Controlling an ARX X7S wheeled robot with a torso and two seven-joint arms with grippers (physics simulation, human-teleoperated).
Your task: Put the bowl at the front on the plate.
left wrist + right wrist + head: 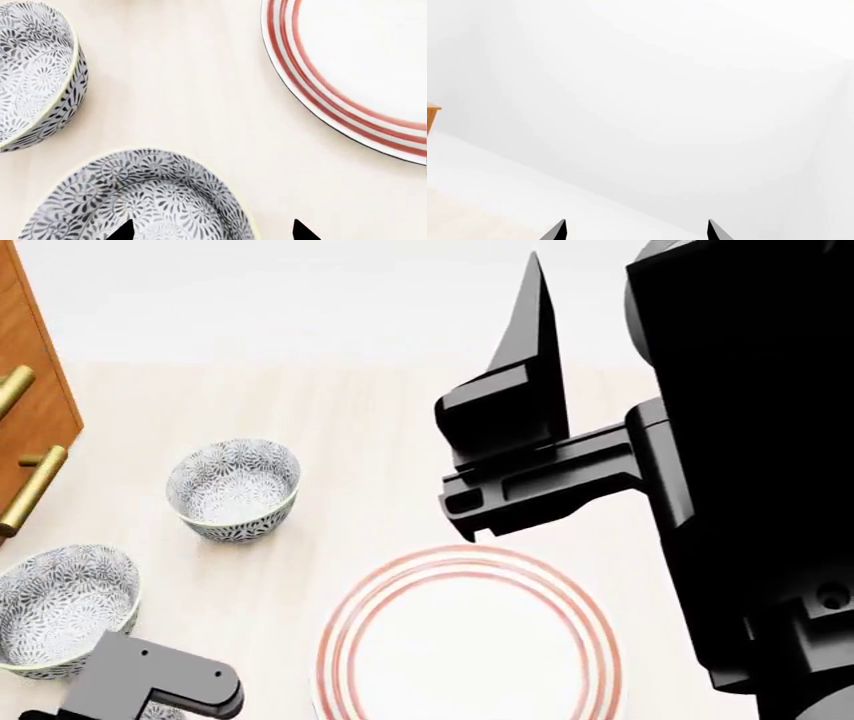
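Note:
The bowl at the front point(143, 195), white with a dense grey-blue floral pattern, lies right under my left gripper point(213, 231). That gripper is open. One fingertip point(124, 231) hangs over the bowl's inside and the other point(303, 232) over the table outside its rim. In the head view the left gripper's body point(147, 685) hides this bowl. The plate point(347, 100), white with red rings, lies beside it on the table and also shows in the head view as the plate point(467, 640). My right gripper point(635, 231) is open, empty and raised high, facing a white wall.
Two look-alike bowls stand further off, one point(64, 608) close to the left gripper and one point(234, 488) behind it. A wooden cabinet point(27, 370) with brass handles point(34, 485) stands at the left. The raised right arm point(721, 440) fills the head view's right side.

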